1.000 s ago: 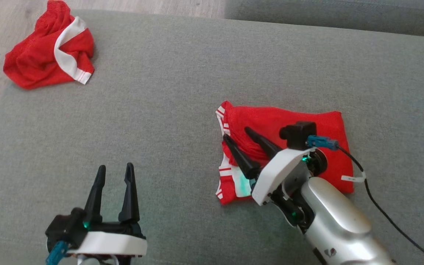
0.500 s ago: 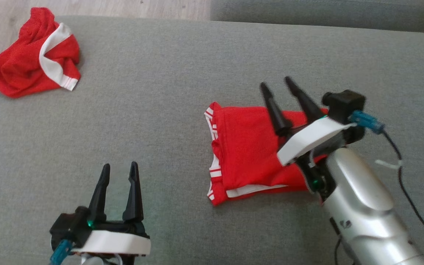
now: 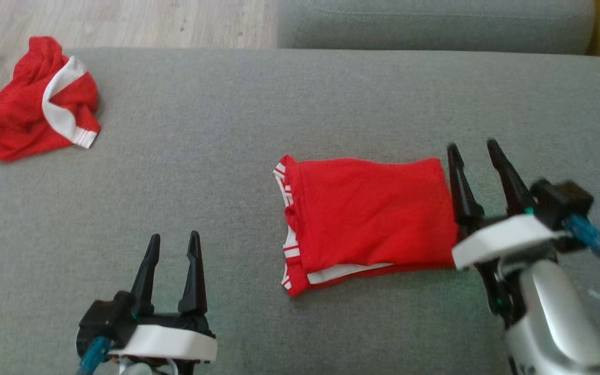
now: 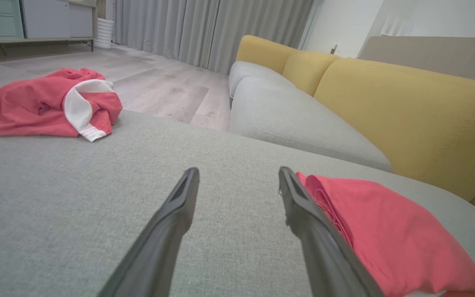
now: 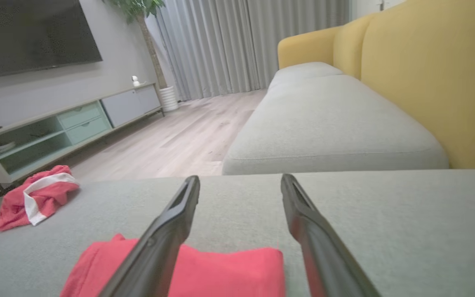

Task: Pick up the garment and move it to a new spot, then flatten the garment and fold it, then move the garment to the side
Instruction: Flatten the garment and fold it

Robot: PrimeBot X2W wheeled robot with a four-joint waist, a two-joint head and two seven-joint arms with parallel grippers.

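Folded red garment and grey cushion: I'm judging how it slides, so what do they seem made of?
Folded red garment: thin matte knit, perhaps sports jersey; soft creases, white striped trim. Grey cushion: matte woven upholstery fabric, by its fine flecked weave.

Two red garments, folded garment [image 3: 373, 219] and crumpled garment [image 3: 24, 122]; two grippers, left gripper [image 3: 175, 235], right gripper [image 3: 472, 144]

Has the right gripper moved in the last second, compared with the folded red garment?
Yes. The right gripper was over the left part of the folded red garment; now it stands open beside its right edge: it moved right.
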